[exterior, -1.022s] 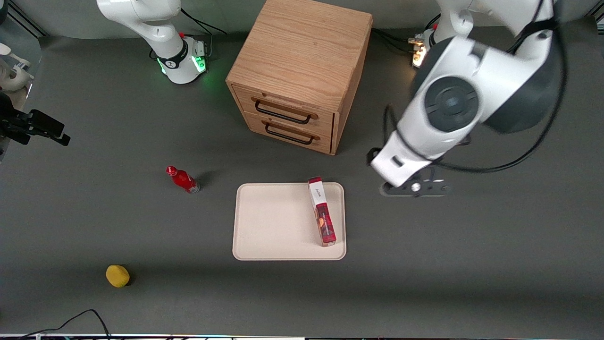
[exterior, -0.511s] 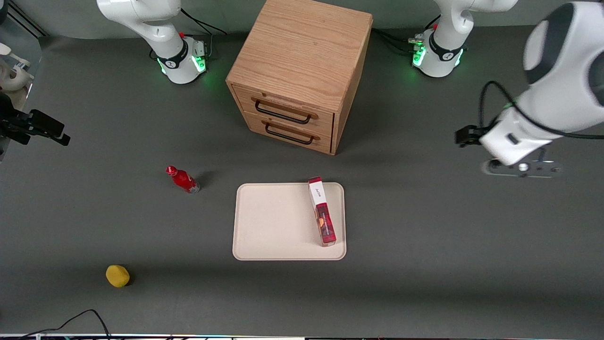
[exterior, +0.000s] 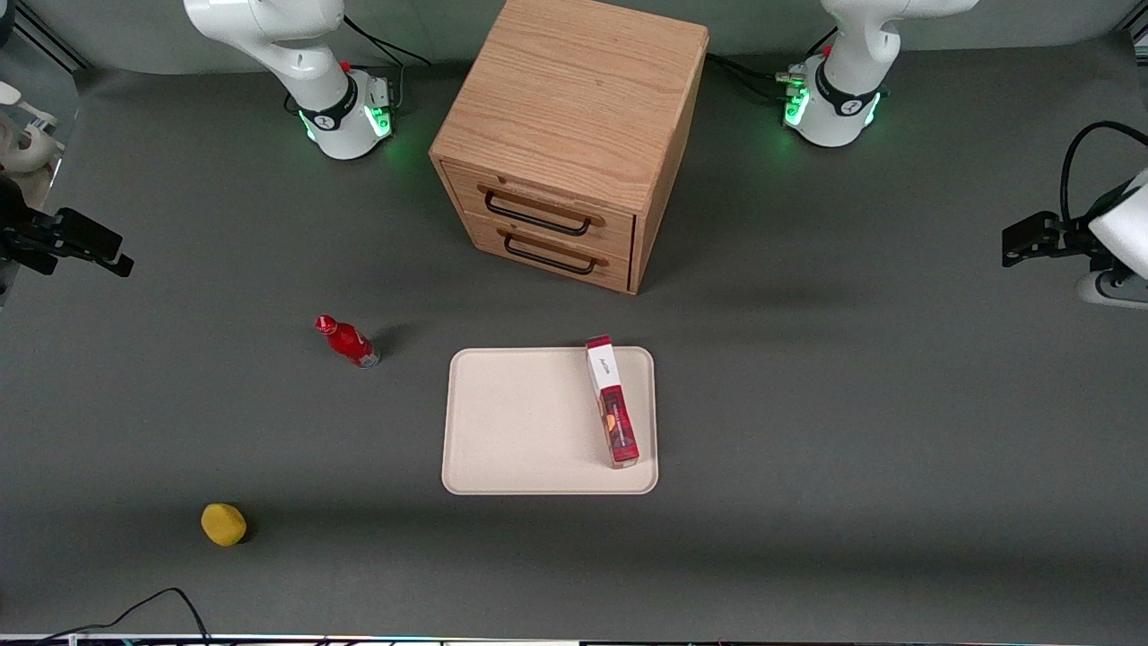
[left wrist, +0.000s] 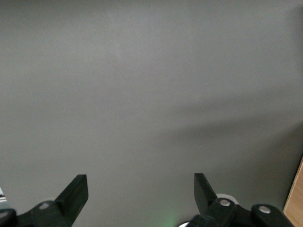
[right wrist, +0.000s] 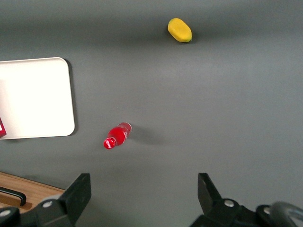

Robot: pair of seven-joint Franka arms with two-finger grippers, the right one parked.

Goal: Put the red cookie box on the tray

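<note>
The red cookie box lies flat on the cream tray, along the tray's edge nearest the working arm, its white end toward the cabinet. Nothing touches it. A sliver of the box shows on the tray in the right wrist view. My left gripper is open with nothing between its fingers, only bare grey table under it. The left arm's hand sits far off at the working arm's end of the table, well away from the tray.
A wooden two-drawer cabinet stands farther from the front camera than the tray. A small red bottle stands beside the tray toward the parked arm's end. A yellow object lies nearer the front camera.
The left arm has swung from beside the tray out to the working arm's end of the table. The box and tray have not moved.
</note>
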